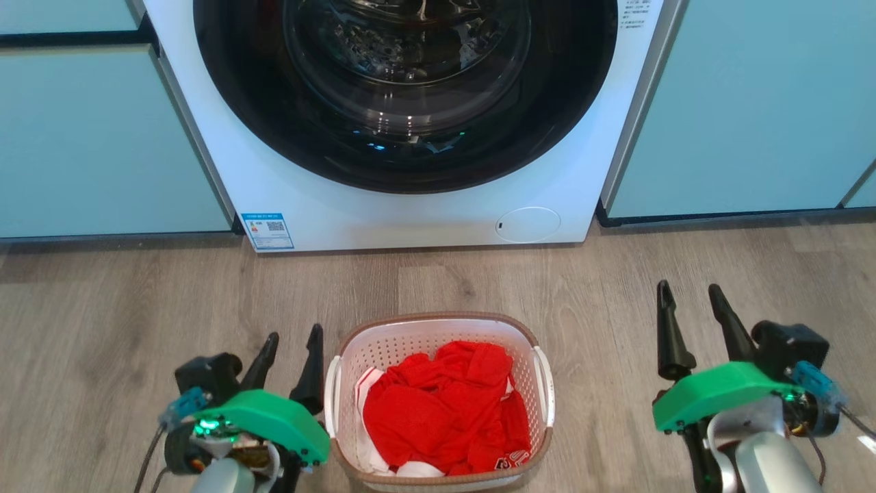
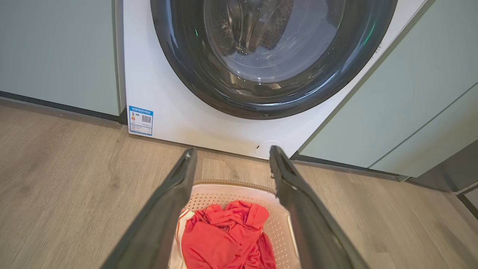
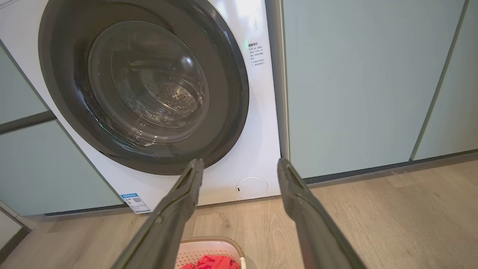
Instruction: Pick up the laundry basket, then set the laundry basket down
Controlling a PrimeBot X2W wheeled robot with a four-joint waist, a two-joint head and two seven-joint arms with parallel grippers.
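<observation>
While the laundry basket (image 1: 400, 346) is seated on the floor (image 1: 137, 301) | left hand (image 1: 294, 332) found released, held just beside it | right hand (image 1: 688, 286) found released, held well apart

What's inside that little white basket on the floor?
The laundry basket holds crumpled red clothing, with bits of white fabric peeking out beneath. The clothes cover the bottom, so anything under them is hidden.

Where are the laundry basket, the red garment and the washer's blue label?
laundry basket (image 1: 438, 318), head view, far brown rim.
red garment (image 1: 445, 411), head view, middle of the cloth.
blue label (image 1: 267, 231), head view, label centre.
</observation>
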